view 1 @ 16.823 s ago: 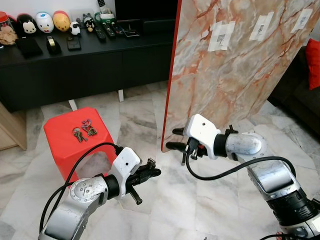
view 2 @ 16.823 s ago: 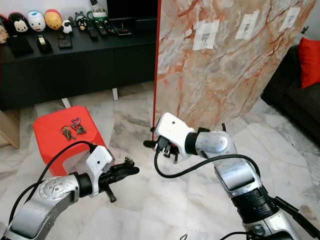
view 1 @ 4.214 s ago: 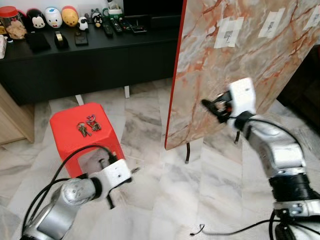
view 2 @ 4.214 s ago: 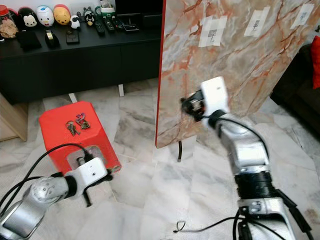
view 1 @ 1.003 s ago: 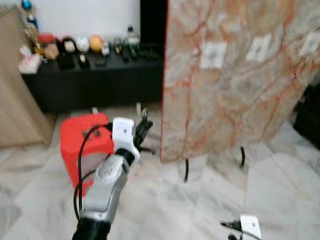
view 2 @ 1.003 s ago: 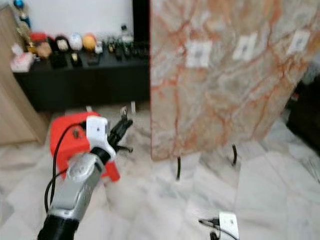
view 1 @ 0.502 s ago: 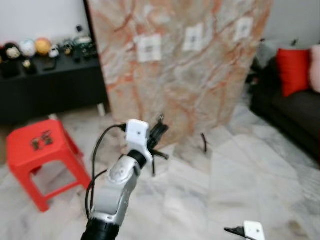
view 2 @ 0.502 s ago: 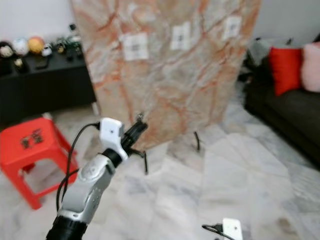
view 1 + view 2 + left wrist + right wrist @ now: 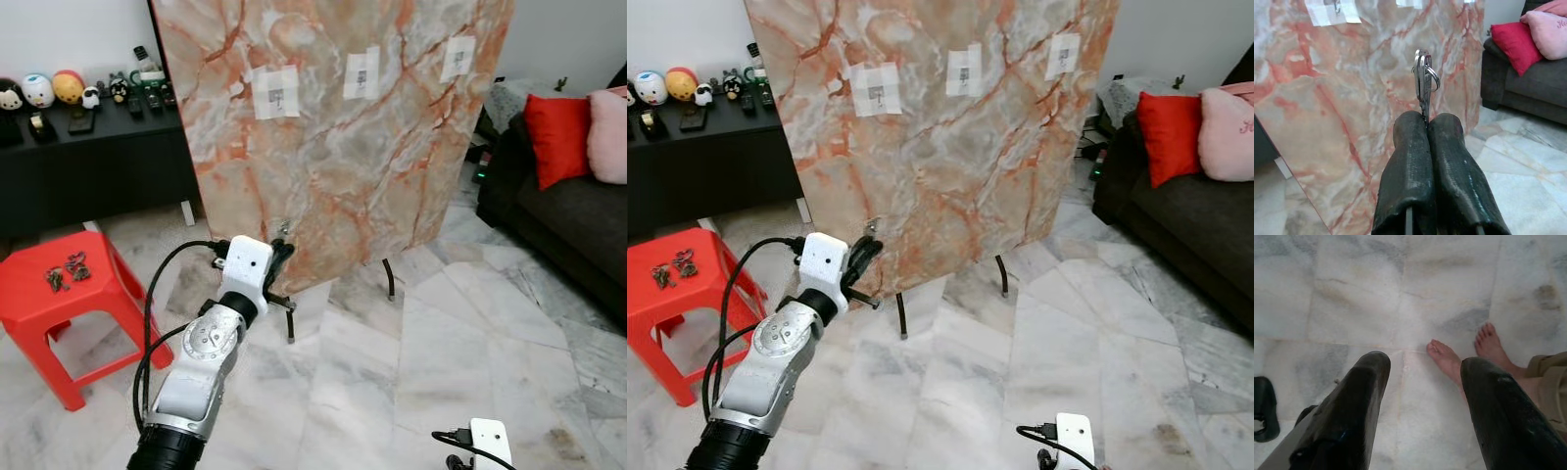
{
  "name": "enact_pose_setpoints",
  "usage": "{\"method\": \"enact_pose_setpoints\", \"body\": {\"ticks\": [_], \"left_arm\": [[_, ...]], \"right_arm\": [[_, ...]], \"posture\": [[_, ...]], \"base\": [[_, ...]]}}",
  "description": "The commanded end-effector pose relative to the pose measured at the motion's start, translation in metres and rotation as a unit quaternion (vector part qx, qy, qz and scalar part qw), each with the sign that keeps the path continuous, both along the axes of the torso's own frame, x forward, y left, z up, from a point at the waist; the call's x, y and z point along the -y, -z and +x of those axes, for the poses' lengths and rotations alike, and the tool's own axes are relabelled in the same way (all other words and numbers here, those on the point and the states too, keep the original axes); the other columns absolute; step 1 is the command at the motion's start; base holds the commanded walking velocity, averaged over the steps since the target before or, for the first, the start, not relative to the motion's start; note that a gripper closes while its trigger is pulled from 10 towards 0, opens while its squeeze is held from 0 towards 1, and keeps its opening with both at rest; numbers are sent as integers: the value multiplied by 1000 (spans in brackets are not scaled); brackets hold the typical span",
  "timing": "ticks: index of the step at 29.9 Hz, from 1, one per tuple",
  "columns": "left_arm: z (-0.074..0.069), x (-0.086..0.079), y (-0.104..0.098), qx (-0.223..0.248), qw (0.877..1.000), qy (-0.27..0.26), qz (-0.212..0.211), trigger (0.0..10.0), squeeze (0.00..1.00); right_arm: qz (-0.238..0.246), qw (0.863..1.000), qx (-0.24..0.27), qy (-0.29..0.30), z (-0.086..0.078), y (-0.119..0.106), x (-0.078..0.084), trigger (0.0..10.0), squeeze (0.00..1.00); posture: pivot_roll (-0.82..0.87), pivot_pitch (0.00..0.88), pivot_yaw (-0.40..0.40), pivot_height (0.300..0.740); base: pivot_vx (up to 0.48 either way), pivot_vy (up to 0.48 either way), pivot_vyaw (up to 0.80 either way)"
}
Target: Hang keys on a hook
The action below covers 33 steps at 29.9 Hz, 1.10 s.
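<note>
Left eye view, left arm: I see my left gripper (image 9: 285,257) raised in front of the lower part of the marble-patterned board (image 9: 392,137), fingers pressed together on a bunch of keys (image 9: 285,227) that sticks up from the tips.
Left eye view, hooks: three taped paper patches sit high on the board, and the nearest hook patch (image 9: 275,92) is well above the gripper.
Left eye view, stool: a red plastic stool (image 9: 59,304) stands to my left with more keys on the stool (image 9: 65,273) lying on its top.
Left eye view, surroundings: a black cabinet (image 9: 88,166) with figurines is behind the stool, a dark sofa (image 9: 563,211) with a red cushion (image 9: 554,138) is to my right.
Left wrist view: the two black fingers (image 9: 1410,171) are clamped tight on the keys, a key ring poking out beside the blades, close to the board's face.
Right wrist view: my right gripper (image 9: 1420,411) hangs low over the marble floor (image 9: 1376,293), fingers spread wide apart, with a person's bare feet (image 9: 1449,360) on the tiles beyond them.
</note>
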State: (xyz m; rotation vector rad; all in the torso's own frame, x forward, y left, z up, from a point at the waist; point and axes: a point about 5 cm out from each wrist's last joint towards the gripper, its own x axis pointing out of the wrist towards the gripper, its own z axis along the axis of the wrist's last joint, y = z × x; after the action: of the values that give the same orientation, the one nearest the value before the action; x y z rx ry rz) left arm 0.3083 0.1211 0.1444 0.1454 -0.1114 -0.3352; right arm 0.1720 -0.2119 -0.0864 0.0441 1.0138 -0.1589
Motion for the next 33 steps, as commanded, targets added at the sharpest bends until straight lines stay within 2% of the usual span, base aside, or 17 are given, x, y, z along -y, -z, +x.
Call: {"method": "enact_pose_setpoints", "body": {"ticks": [1, 10, 18, 33], "left_arm": [[-2, 0, 3, 5, 1000, -5, 7, 10000, 0], [0, 3, -3, 27, 1000, -7, -9, 10000, 0], [0, 7, -5, 33, 999, 2, -19, 10000, 0], [0, 12, -5, 36, 999, 14, -22, 10000, 0]], "right_arm": [[-3, 1000, 2, 0, 1, 0, -1, 10000, 0], [-1, 1000, -1, -2, 0, 2, -10, 10000, 0], [0, 1000, 0, -10, 2, 2, -17, 10000, 0], [-4, 1000, 2, -12, 2, 0, -9, 10000, 0]], "posture": [[111, 54, -98, 740], [107, 62, -95, 740], [106, 60, -97, 740], [105, 41, -95, 740]], "base": [[0, 0, 0], [0, 0, 0], [292, 0, 0], [334, 0, 0]]}}
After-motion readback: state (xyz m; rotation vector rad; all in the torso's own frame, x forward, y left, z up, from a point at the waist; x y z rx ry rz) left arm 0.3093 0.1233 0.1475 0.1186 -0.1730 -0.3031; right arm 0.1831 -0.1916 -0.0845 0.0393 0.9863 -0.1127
